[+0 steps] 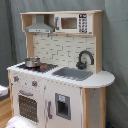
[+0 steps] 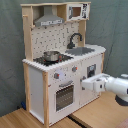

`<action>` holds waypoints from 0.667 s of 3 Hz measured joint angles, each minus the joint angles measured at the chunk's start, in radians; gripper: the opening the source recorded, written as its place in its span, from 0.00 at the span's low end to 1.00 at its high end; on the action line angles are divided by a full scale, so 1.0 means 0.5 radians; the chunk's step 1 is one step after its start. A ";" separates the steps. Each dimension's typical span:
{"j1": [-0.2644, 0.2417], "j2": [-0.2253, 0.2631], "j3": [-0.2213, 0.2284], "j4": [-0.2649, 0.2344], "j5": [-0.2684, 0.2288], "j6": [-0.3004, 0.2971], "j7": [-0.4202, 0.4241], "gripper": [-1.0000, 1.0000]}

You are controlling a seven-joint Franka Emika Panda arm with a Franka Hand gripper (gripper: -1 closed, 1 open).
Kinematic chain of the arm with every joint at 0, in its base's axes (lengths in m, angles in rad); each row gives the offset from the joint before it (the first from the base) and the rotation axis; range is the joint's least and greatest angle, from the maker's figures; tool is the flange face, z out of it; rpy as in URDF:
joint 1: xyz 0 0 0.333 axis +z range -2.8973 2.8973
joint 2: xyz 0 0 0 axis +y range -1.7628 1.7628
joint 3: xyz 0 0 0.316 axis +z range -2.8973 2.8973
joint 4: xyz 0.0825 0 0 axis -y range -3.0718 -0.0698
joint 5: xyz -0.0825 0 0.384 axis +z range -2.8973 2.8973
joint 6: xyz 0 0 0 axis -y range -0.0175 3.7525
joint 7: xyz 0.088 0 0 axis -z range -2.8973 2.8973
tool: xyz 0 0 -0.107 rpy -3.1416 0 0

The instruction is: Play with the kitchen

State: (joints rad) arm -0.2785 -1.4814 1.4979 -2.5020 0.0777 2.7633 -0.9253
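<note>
The white and light-wood toy kitchen [image 1: 70, 50] [image 2: 50, 35] stands upright in both exterior views. A metal pot [image 1: 32, 62] [image 2: 50, 55] sits on its black stovetop, next to the grey sink [image 1: 74, 73] and black faucet [image 1: 85, 57]. The hood [image 1: 40, 25] and microwave [image 1: 70, 22] are on top, and the oven door [image 2: 64, 95] looks closed. In the second exterior view my gripper [image 2: 84, 83] reaches in from the right, close to the cabinet front right of the oven and below the knobs [image 2: 73, 69]. I cannot make out contact.
The kitchen rests on a wooden surface [image 2: 100, 115] with a grey curtain [image 2: 10, 50] behind it. My white arm [image 2: 117, 87] fills the second exterior view's lower right. A white shape [image 1: 19, 122] shows at the first exterior view's bottom left.
</note>
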 joint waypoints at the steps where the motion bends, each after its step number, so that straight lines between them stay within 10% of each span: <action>1: -0.059 0.008 -0.168 -0.008 0.000 0.030 -0.189 1.00; 2: -0.107 0.020 -0.312 -0.009 0.000 0.047 -0.356 1.00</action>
State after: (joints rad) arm -0.3320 -1.4714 1.3420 -2.5065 0.0777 2.7867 -1.1033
